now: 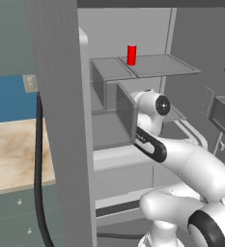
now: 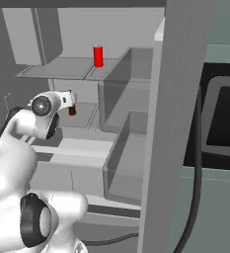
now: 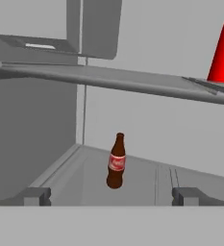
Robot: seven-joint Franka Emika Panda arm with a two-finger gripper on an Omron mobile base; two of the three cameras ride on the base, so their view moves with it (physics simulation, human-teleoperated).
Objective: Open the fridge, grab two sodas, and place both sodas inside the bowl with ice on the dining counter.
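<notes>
One gripper, jaws spread wide and empty, was aimed into the open fridge; its two fingertips stood at either side of the hand view's lower edge with nothing between them.

Item 1, bottle: dark brown, red label, standing upright on the lower shelf. It stood straight ahead of the gripper, about centred between the fingertips but further in along the shelf, not touching either. Its long axis ran vertical, across the line of the jaws, so a level push forward looked enough to bring the fingers to either side of its body. In the right base view the bottle appeared just past the end of the hand, near it but apart.

Item 2, can: bright red, upright on the upper shelf, above the bottle and off to one side of it. From the hand it showed at the upper right, on the far side of the shelf edge. It lay well apart from the gripper; judged the later pick of the two.

Item 3, fridge door: swung open, standing beside the arm on its right.

Judged step: approach to the bottle, grasp not yet made. A likely hazard was a fingertip tipping the tall, narrow bottle on the way in.
</notes>
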